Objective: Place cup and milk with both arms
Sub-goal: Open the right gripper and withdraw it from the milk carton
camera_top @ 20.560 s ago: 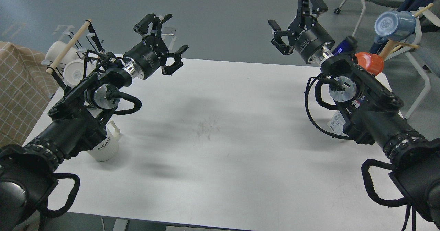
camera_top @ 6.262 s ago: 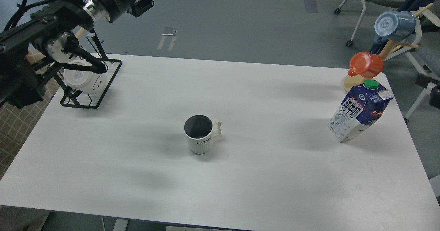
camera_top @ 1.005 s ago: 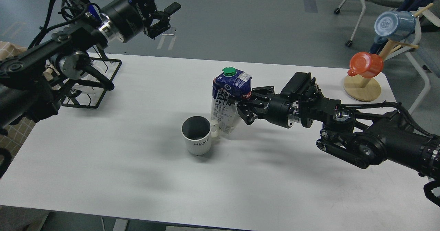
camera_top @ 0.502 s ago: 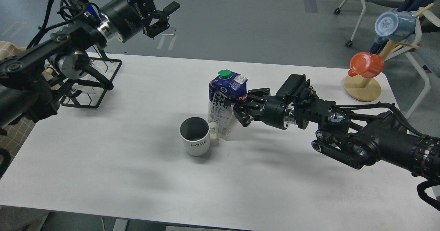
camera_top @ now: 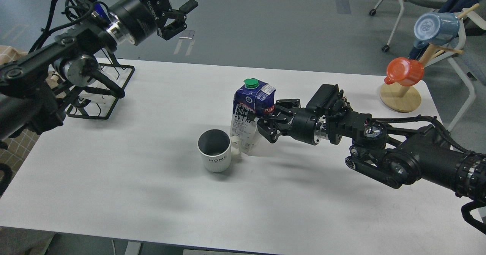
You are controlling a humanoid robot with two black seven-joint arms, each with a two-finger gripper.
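Observation:
A white cup point(camera_top: 214, 151) marked HOME stands upright in the middle of the white table point(camera_top: 152, 194), its handle to the right. A blue and white milk carton point(camera_top: 248, 115) with a green cap stands right behind and beside the handle, touching or nearly touching it. My right gripper point(camera_top: 269, 120) reaches in from the right and is shut on the carton's right side, one finger above and one below. My left gripper point(camera_top: 175, 11) is open and empty, held high beyond the table's far left edge.
A black wire rack point(camera_top: 101, 95) holding white cups sits at the table's far left, under my left arm. A wooden mug stand point(camera_top: 400, 96) with an orange cup point(camera_top: 404, 71) and a blue cup point(camera_top: 436, 28) stands at the far right corner. Chairs stand behind it.

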